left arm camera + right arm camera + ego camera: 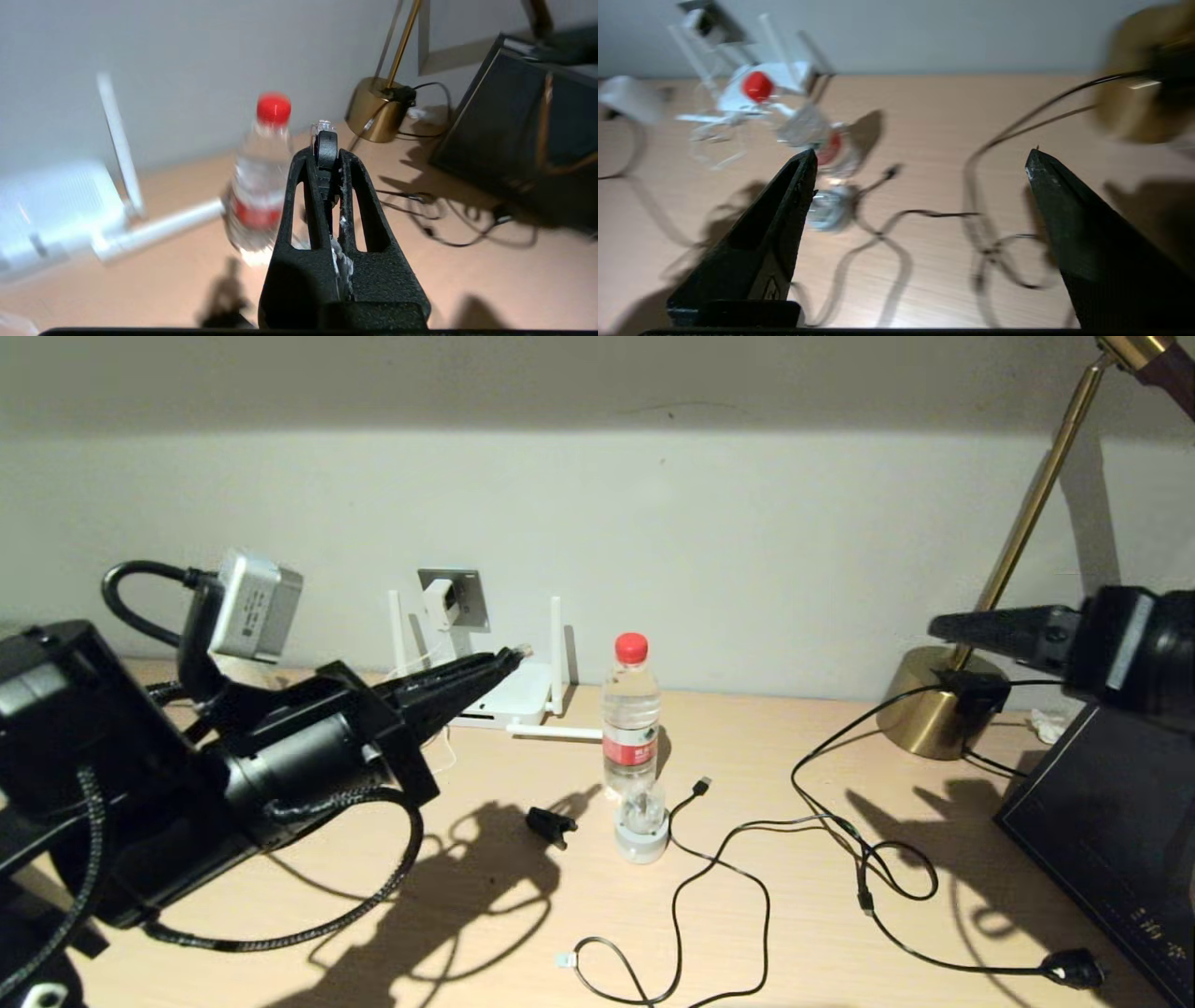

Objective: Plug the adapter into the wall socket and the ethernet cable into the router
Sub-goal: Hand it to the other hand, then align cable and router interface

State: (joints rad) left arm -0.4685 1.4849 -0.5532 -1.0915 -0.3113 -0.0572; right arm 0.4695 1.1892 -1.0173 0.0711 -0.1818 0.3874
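Observation:
My left gripper (512,659) hangs above the router (519,696), shut on the ethernet cable's plug (325,145), whose clear tip (524,651) sticks out past the fingertips. The cable behind the plug is hidden. The router is a flat white box with stick antennas, standing against the wall. The white adapter (439,601) sits in the grey wall socket (470,594), and its thin white cord hangs down behind the router. My right gripper (941,627) is raised at the far right, open and empty (920,158).
A water bottle with a red cap (631,709) stands mid-table with a round clear-white disc (641,824) at its foot. A black clip (551,823), thin black cables (747,840), a mains plug (1074,969), a brass lamp base (934,705) and a dark box (1102,821) lie around.

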